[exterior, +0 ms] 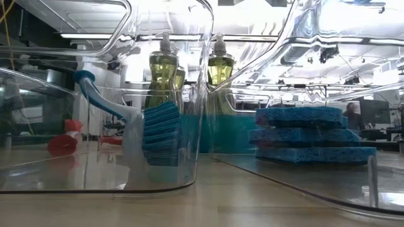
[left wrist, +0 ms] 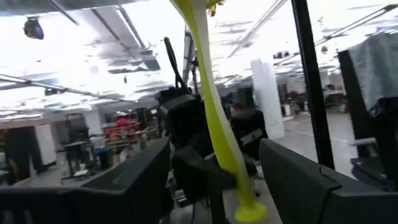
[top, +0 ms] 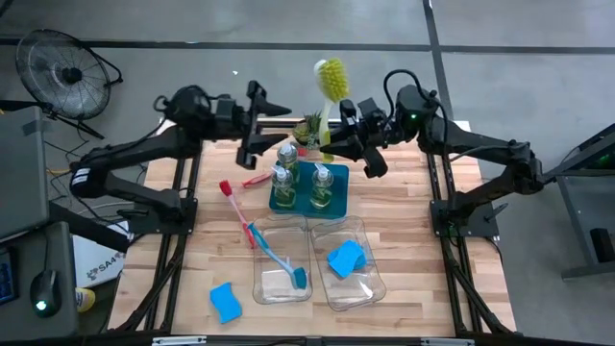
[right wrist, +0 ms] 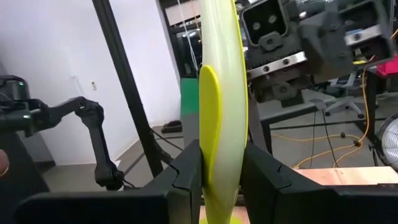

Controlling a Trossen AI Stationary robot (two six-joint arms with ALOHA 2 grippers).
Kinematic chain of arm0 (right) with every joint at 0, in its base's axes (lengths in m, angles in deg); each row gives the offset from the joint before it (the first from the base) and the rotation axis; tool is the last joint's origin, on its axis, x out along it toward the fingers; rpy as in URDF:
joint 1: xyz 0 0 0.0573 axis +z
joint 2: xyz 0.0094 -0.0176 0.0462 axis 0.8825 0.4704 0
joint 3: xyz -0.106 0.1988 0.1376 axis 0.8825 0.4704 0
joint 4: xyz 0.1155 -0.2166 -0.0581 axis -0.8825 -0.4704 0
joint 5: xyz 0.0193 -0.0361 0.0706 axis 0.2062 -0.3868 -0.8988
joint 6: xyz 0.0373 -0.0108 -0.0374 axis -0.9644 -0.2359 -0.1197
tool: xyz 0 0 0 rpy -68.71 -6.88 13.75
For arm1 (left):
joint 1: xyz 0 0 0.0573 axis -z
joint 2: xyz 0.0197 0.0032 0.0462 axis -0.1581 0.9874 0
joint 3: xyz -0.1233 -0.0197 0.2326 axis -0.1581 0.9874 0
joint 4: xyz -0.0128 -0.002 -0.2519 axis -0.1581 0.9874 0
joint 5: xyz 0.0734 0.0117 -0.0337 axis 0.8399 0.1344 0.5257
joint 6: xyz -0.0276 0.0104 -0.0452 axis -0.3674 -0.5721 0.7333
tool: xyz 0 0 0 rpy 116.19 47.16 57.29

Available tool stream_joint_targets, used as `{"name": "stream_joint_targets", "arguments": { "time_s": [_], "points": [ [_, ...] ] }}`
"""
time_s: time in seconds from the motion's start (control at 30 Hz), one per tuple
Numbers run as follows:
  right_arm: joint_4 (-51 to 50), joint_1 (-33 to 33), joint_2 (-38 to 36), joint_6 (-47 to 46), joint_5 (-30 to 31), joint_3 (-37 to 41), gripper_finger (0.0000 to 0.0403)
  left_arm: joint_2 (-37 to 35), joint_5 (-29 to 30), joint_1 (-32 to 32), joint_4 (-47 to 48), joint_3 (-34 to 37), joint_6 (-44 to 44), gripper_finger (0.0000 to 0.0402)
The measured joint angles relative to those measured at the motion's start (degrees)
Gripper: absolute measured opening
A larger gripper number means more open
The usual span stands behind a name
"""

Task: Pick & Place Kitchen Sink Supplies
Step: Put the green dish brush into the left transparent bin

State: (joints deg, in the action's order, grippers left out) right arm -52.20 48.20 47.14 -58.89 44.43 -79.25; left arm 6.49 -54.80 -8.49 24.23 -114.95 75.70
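Jaws: your right gripper [right wrist: 221,171] is clamped on the yellow-green brush [top: 332,82], held upright above the table's 12 o'clock edge, bristles up. Your left gripper [top: 252,123] stands open at 11 o'clock, holding nothing. Soap bottles [top: 322,185]: three on the teal tray [top: 279,201], table centre. Blue brush [top: 279,261]: in the left bin [top: 259,288]. Sponges: a stack in the right bin [top: 375,286], one [top: 224,302] on the table at 7 o'clock. Red brush [top: 233,207]: 9 o'clock of the tray.

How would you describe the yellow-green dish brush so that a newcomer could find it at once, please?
Start at the teal tray of soap bottles at the table's far side. Just beyond it, the right gripper holds the yellow-green dish brush upright. Unlike the red and blue brushes, it is off the table.
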Motion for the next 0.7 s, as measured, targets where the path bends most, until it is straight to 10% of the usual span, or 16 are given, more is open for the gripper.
{"name": "stream_joint_targets", "arguments": {
  "time_s": [0.43, 0.7],
  "points": [
    [-2.3, -0.1, 0.0, 0.4, 0.7, 0.0, 0.0073, 16.4, -7.9, 2.2, 17.7, -26.6, 3.6, 0.0243],
    [-5.2, -0.1, 0.0, 0.8, 1.2, 0.0, 0.0073, 18.8, -4.9, 2.2, 18.8, -30.5, 14.8, 0.0243]
  ]
}}
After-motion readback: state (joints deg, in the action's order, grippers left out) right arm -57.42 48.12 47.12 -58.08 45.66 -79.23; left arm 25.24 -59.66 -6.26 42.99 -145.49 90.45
